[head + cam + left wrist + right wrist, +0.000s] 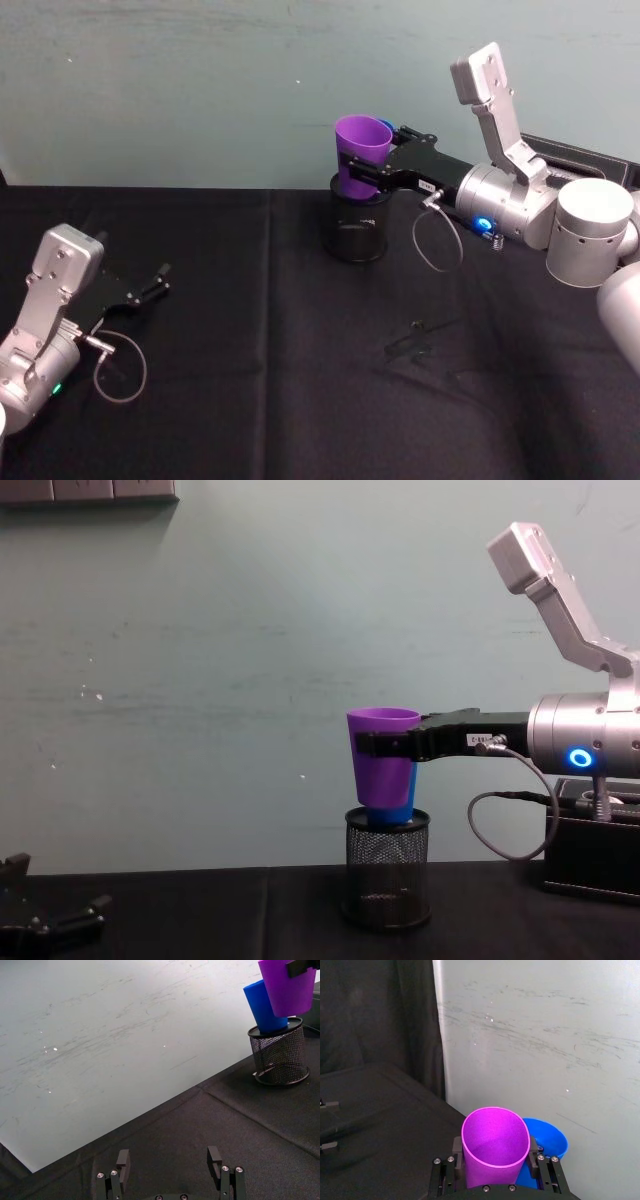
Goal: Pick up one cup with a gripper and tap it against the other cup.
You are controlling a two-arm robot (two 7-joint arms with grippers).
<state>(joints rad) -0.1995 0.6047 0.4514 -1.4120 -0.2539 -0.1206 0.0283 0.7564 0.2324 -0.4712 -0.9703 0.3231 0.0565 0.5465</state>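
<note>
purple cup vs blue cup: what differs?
Purple cup is clamped in the right gripper, off the table; blue cup stands ungripped on top of the mesh holder. Purple cup is nearer the robot, blue cup behind it. Both: plain tapered tumblers, similar size. Left gripper parked open, table's left.

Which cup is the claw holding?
The purple cup, gripped by the right claw above the mesh holder; the blue cup sits upright on top of that holder.

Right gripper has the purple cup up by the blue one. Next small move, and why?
Probably ease the right gripper slightly toward the blue cup standing on top of the mesh pen holder. The purple cup is clamped, raised above the holder and close beside the blue one; contact can't be confirmed, so a short nudge should make the tap. The left gripper rests open at left.
</note>
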